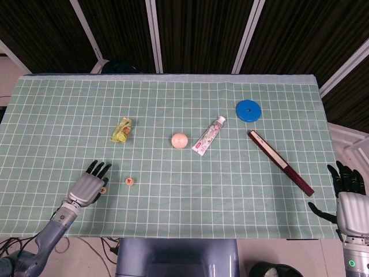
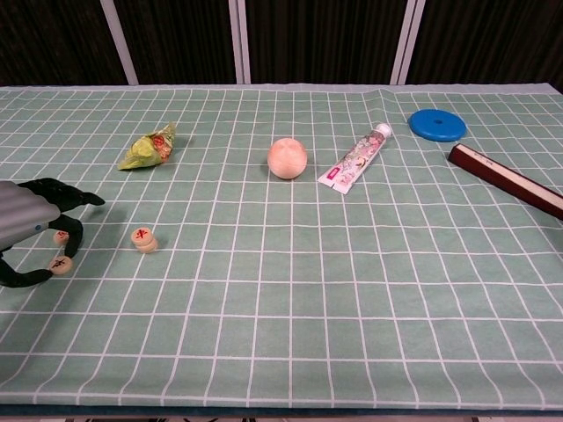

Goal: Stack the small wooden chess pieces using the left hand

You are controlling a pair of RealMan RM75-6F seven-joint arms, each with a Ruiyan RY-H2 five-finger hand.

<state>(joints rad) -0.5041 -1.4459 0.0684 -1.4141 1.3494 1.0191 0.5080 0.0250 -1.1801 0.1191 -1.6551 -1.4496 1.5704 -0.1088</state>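
A small round wooden chess piece (image 2: 143, 238) with a red mark lies on the green grid cloth, seen also as chess piece (image 1: 130, 182) in the head view. Two more pieces (image 2: 62, 236) (image 2: 60, 264) lie just left of it, under my left hand (image 2: 35, 220). The dark fingers (image 2: 72, 230) arch over them and the thumb lies beside the nearer one. I see no piece lifted or pinched. From the head view the left hand (image 1: 87, 187) hides most of these two. My right hand (image 1: 348, 199) hangs off the table's right edge, fingers spread, holding nothing.
A yellow snack wrapper (image 2: 149, 147) lies behind the pieces. A peach ball (image 2: 287, 157), a toothpaste tube (image 2: 354, 158), a blue disc (image 2: 437, 124) and a dark red stick (image 2: 506, 180) lie across the middle and right.
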